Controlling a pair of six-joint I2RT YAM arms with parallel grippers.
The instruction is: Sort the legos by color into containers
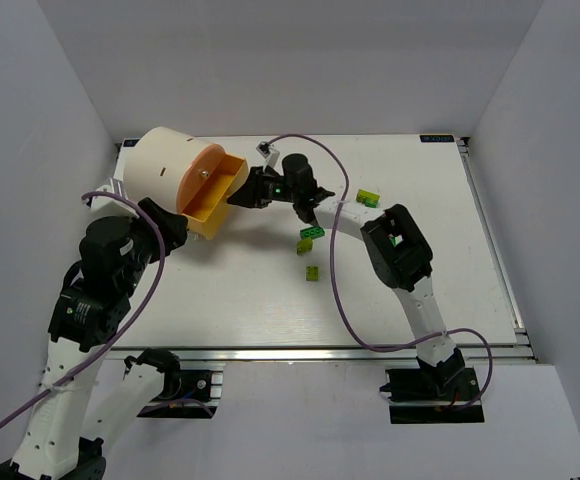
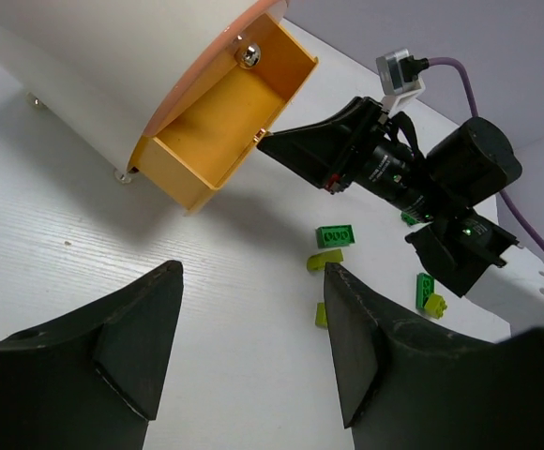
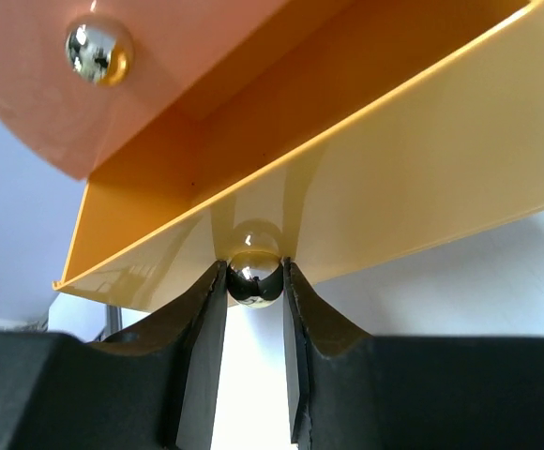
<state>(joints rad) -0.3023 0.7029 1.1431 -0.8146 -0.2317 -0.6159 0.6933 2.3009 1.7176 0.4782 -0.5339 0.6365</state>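
Drawer duty, by my read: the big cream drum (image 1: 160,158) sits at the far left of the table (image 1: 420,250), and one orange tray (image 1: 220,195) juts out of its orange face (image 1: 198,178), open side up and (as far as the left wrist view shows) with nothing in it. Right gripper (image 1: 247,194) is pinched on the tray's little chrome knob (image 3: 253,274), fingers (image 3: 202,319) snug on both sides. Left gripper (image 2: 253,272) hangs spread wide near the drum, holding nothing. Next move, I'd judge: let go of the knob cleanly without nudging the tray shut, then swing over to a brick. Legos (image 1: 311,234) lie loose mid-table, right of the drum: dark green and yellow-green, tiny, studded.
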